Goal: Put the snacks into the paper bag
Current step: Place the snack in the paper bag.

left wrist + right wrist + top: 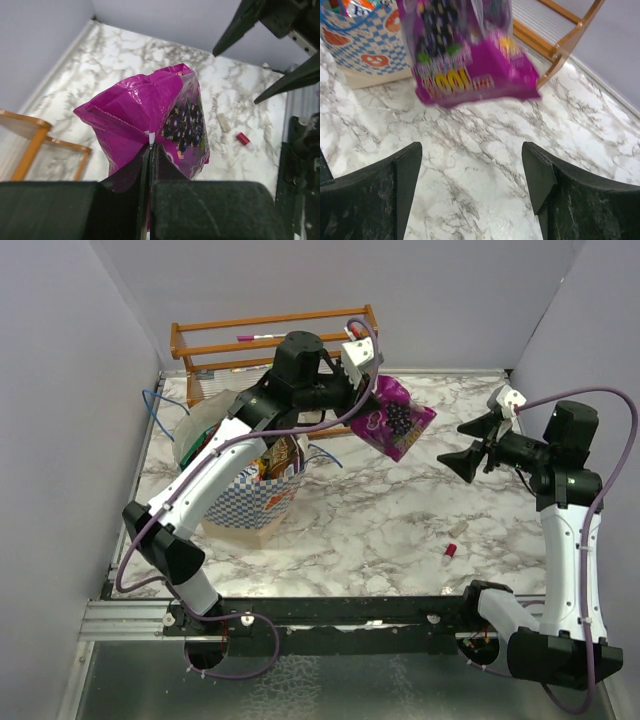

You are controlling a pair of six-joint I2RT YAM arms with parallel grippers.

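Over the marble counter (400, 520), a magenta candy pack (392, 418) is clamped by the left gripper's (150, 149) jaws. The right gripper's (468, 445) jaws are spread wide.

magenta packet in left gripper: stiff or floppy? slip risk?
Likely floppy: the magenta packet creases where the left gripper pinches one edge. Probably light, since that small pinch carries it. Glossy film, so it may slip.

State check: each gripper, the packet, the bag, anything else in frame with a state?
left gripper: shut on the magenta packet
right gripper: open, empty
magenta packet: held in the air, clear of the bag
paper bag: standing, mouth open
packets in bag: sticking up out of the mouth
small red cap: lying loose on the table
wooden rack: upright at the back wall
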